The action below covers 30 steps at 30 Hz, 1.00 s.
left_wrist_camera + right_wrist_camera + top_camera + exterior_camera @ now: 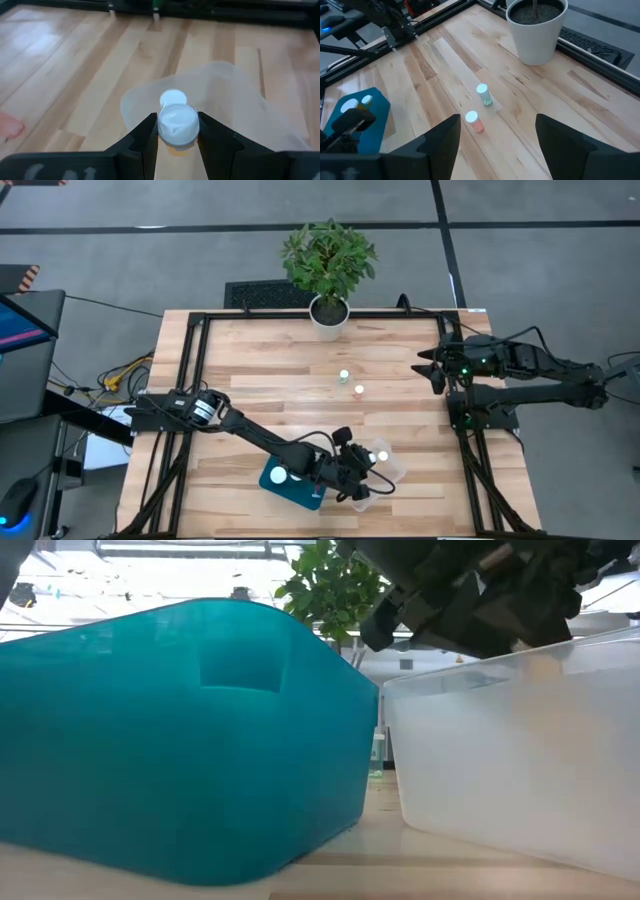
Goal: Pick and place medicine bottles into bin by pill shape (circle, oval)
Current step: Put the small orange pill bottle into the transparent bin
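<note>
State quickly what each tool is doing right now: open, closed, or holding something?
Left tool: closed on a bottle, above the clear bin.
Right tool: open, empty, waiting at the table's right edge.

The pale desk [270, 370] is made of wooden planks with visible grain and a soft satin sheen, edged by a matt black metal frame [190, 380]. The teal plastic bin [180, 740] looks smooth, opaque and slightly glossy. Beside it, the clear plastic bin [520, 760] is frosted and translucent. The small orange medicine bottle with a round white cap [177, 125] is smooth plastic, sitting between the matt black fingers [145, 137] of the left hand [177, 142]. The white plant pot [536, 30] is smooth and glossy.
</note>
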Each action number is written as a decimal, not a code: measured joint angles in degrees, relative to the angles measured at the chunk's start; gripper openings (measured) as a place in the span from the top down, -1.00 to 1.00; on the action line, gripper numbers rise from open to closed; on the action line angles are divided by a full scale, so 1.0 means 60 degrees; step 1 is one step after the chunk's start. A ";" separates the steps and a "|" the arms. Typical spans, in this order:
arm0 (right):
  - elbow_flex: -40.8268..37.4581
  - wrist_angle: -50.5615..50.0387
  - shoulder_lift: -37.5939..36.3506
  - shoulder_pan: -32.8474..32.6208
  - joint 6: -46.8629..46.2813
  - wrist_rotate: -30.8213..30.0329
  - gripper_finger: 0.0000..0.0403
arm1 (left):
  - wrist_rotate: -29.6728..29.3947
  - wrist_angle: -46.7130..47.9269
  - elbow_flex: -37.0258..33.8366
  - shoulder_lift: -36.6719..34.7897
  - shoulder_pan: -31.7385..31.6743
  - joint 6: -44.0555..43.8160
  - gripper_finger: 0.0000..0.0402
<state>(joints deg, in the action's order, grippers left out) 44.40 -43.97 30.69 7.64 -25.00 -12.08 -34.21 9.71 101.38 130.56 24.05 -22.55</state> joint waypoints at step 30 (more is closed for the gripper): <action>0.0000 -0.0033 -0.0003 0.0000 -0.0003 -0.0251 -0.35 | 0.1398 0.0165 0.0484 -0.0013 -0.0135 0.0893 0.46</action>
<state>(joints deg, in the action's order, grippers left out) 44.40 -44.16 30.68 7.64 -25.02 -13.58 -25.82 10.70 104.29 130.48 23.24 -17.19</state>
